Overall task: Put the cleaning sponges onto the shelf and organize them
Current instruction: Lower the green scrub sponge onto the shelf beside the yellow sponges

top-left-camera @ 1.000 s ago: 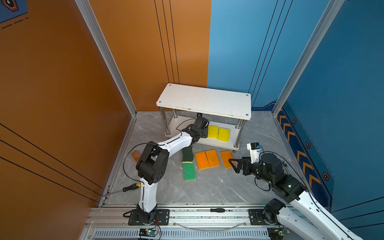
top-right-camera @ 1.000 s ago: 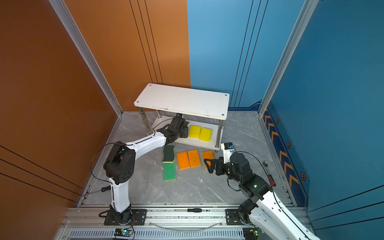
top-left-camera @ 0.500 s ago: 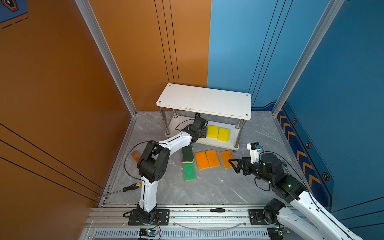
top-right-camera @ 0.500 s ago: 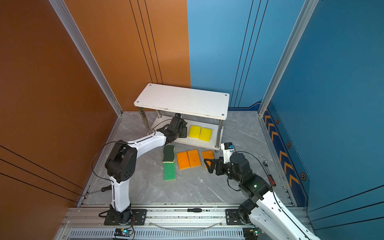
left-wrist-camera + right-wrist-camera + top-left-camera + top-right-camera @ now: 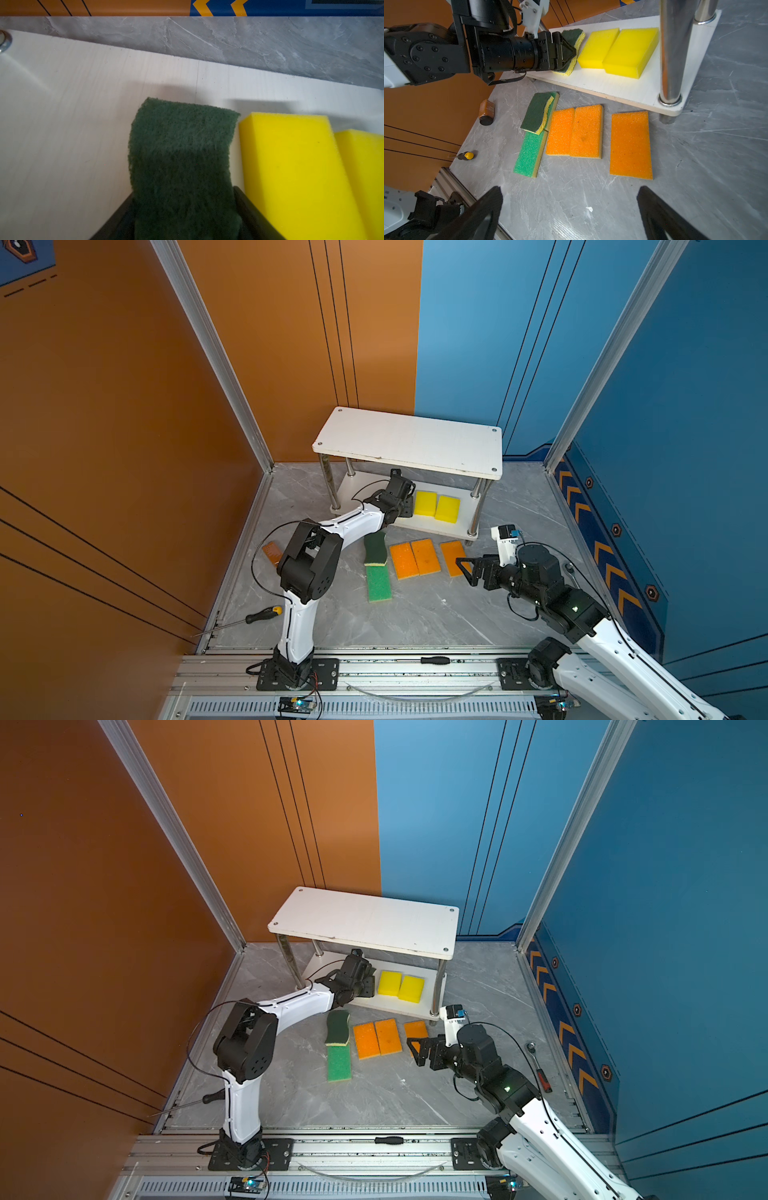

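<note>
The shelf [image 5: 409,439] stands at the back, with two plain yellow sponges [image 5: 426,503] [image 5: 447,509] side by side on its lower board [image 5: 62,104]. My left gripper [image 5: 409,506] reaches under the top board and is part open around a dark-green sponge [image 5: 182,158] that rests on the lower board beside the yellow ones. On the floor in front, another dark-green sponge [image 5: 375,549] lies partly over a light-green one [image 5: 379,583]. Three orange sponges [image 5: 403,561] [image 5: 425,556] [image 5: 453,556] lie to the right. My right gripper [image 5: 569,193] hangs open and empty near the rightmost orange sponge.
A yellow-handled screwdriver [image 5: 262,614] lies by the left rail, and a small brown bottle [image 5: 486,112] lies near the left wall. A black tool [image 5: 434,660] sits on the front rail. A red-handled tool [image 5: 542,1079] lies at the right edge. The shelf's metal posts [image 5: 671,52] stand close to the sponges.
My left gripper with the dark-green sponge has edged slightly further onto the lower board. The right arm has stayed still.
</note>
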{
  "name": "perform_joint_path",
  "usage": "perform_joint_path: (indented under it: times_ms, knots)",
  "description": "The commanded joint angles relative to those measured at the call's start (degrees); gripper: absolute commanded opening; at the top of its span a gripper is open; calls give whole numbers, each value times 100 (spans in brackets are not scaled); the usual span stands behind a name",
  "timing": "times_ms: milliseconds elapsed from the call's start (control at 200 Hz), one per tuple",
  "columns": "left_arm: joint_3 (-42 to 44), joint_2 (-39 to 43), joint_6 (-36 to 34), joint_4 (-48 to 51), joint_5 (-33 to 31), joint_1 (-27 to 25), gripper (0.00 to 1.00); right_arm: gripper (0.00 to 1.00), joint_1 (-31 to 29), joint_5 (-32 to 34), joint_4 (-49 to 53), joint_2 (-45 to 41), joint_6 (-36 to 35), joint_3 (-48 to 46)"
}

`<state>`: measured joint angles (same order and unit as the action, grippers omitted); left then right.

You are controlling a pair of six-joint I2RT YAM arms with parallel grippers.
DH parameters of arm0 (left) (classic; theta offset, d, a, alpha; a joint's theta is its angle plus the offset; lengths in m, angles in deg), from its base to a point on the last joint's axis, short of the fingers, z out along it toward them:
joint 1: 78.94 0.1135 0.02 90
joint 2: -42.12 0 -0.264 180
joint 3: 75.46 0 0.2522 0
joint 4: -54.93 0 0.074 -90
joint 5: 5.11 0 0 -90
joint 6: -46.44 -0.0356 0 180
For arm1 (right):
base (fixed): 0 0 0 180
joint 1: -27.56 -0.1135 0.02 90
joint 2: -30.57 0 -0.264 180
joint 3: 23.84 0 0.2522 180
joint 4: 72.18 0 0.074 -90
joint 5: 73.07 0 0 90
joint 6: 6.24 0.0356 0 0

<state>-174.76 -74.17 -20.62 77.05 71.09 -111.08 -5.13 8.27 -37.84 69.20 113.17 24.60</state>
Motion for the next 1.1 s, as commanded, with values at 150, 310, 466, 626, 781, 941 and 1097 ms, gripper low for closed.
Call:
perform_joint_path:
  times_ms: [150,310,466,626,781,941,1097]
  knots:
    - [-165,-115,0,17,115,42,72,100,-40,181,-54,4,-91,92]
    - [-124,-36,44,17,112,41,72,100,-40,190,-60,4,-93,87]
    - [-95,61,35,17,88,42,74,100,-39,190,-63,8,-89,87]
    - [-27,208,28,8,88,35,74,100,-37,184,-53,-22,-67,75]
    - [57,364,18,8,64,24,75,100,-36,195,-45,-49,-50,74]
    - [166,513,19,8,35,24,78,100,-44,185,-45,-49,-54,81]
    - [247,683,56,54,47,20,81,100,-45,190,-52,-49,-40,77]
